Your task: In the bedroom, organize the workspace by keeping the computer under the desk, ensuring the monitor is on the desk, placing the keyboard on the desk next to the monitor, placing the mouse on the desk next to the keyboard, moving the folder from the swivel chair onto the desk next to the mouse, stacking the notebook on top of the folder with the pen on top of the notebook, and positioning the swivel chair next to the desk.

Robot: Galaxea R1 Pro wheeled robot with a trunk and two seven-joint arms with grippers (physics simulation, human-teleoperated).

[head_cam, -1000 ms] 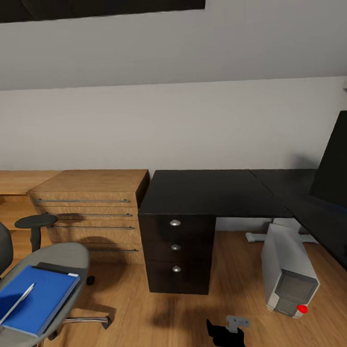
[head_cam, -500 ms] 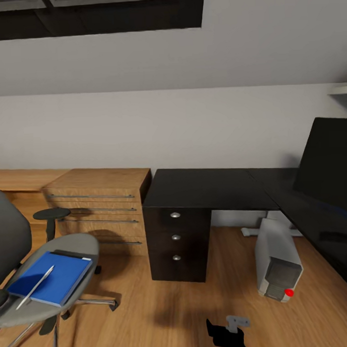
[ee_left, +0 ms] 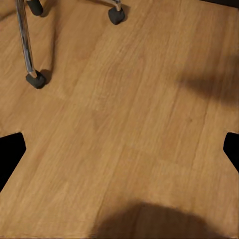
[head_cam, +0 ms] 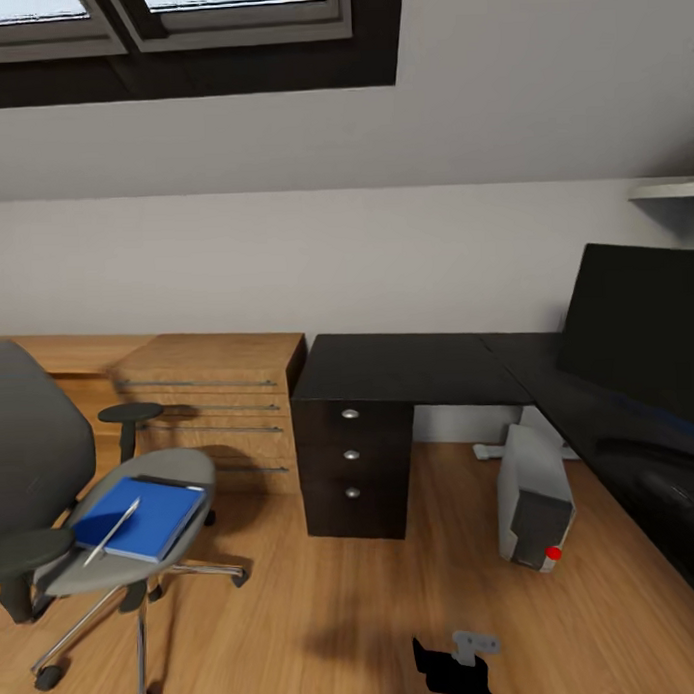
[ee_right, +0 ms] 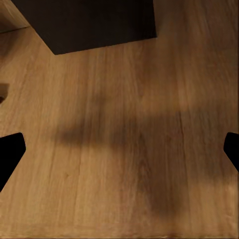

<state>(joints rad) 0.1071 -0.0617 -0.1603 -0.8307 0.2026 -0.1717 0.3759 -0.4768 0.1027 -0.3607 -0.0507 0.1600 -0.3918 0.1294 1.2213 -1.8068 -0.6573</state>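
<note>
Wooden floor (ee_left: 129, 124) lies under both my pincers, which point down at it. My left pincer (ee_left: 119, 149) has its 2 black fingertips (ee_left: 10, 154) spread wide at opposite edges of the wrist view, clamped on nothing; beyond them stand a chrome leg and 2 castors of the swivel chair (head_cam: 51, 467).

In the head view that grey chair is close by on my left, its seat turned toward the room. The blue folder (head_cam: 153, 514) lies flat on the seat, its long axis running diagonally from the seat's front toward the desk (head_cam: 408, 370). The pen (head_cam: 111, 532) rests along its near-left part, roughly the same diagonal. A dark edge at the folder's far side may be the notebook; I cannot tell.

My right pincer (ee_right: 119, 149) is likewise spread apart and empty, the desk's black drawers (ee_right: 89, 22) just ahead of it.

Further right, the computer (head_cam: 532, 501) stands upright on the floor under the desk, and the monitor (head_cam: 636, 327) stands on the desk.
</note>
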